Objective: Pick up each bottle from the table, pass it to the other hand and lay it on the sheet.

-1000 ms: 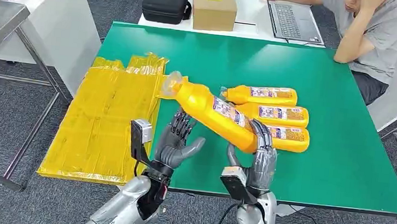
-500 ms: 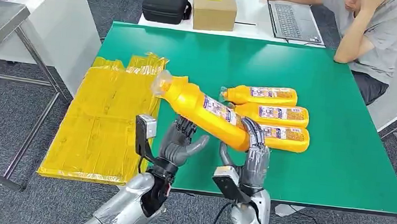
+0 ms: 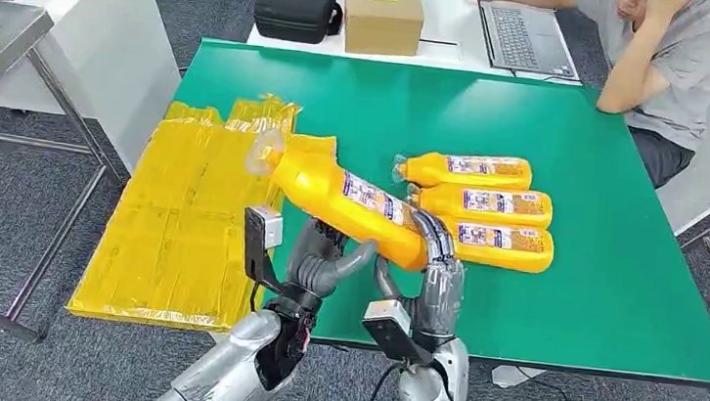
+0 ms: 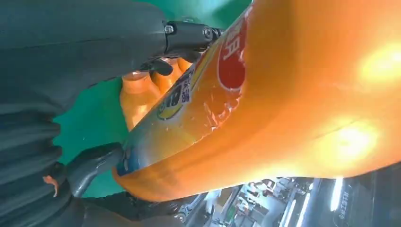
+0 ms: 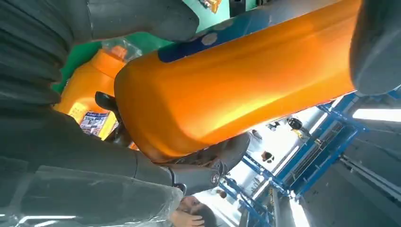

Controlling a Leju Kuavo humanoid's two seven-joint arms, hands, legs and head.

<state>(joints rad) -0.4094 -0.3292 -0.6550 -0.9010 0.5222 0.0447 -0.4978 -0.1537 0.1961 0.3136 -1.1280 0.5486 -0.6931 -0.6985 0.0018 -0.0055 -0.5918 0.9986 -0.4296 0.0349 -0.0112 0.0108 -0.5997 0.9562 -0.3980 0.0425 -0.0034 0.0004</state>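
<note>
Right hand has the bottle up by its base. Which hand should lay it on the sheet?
Left, probably. The left hand is already under the held bottle, on the yellow sheet's side. The right hand grips the base, farther from the sheet.

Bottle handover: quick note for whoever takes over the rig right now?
Right hand grips the base end of the raised bottle, cap end tilted up toward the yellow sheet.
Left hand is under the bottle's middle, fingers apart; a firm hold isn't visible.
Three bottles lie side by side on the green table.
Done: pickup. No bottle on the sheet.
Left: finish the pass, lay it on the sheet, then the other three.
</note>
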